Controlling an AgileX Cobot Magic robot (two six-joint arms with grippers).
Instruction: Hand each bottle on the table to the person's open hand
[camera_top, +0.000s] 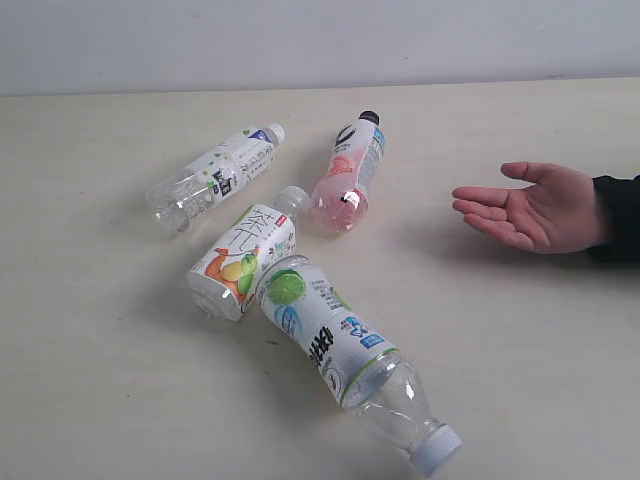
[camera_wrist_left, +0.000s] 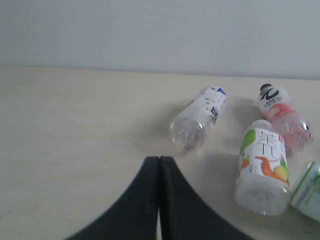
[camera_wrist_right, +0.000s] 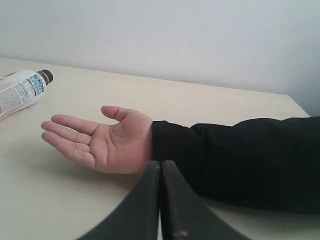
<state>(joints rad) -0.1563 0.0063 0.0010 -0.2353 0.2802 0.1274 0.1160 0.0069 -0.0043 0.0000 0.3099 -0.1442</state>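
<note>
Four bottles lie on the table (camera_top: 100, 400): the slim white-labelled one (camera_top: 212, 175) at the back left, the pink one with a black cap (camera_top: 349, 172), the orange-fruit one (camera_top: 245, 253), and the lime-pictured one (camera_top: 335, 345) nearest the front. The person's open hand (camera_top: 535, 207) rests palm up at the right. No gripper shows in the exterior view. My left gripper (camera_wrist_left: 159, 159) is shut and empty, short of the slim bottle (camera_wrist_left: 199, 117). My right gripper (camera_wrist_right: 160, 163) is shut and empty, just before the hand (camera_wrist_right: 100, 140) and its dark sleeve.
A pale wall (camera_top: 320, 40) runs behind the table's far edge. The dark-sleeved forearm (camera_wrist_right: 240, 160) lies across the table on the right. The orange-fruit bottle (camera_wrist_left: 262, 165) and pink bottle (camera_wrist_left: 282, 117) lie close together, the orange-fruit one touching the lime one.
</note>
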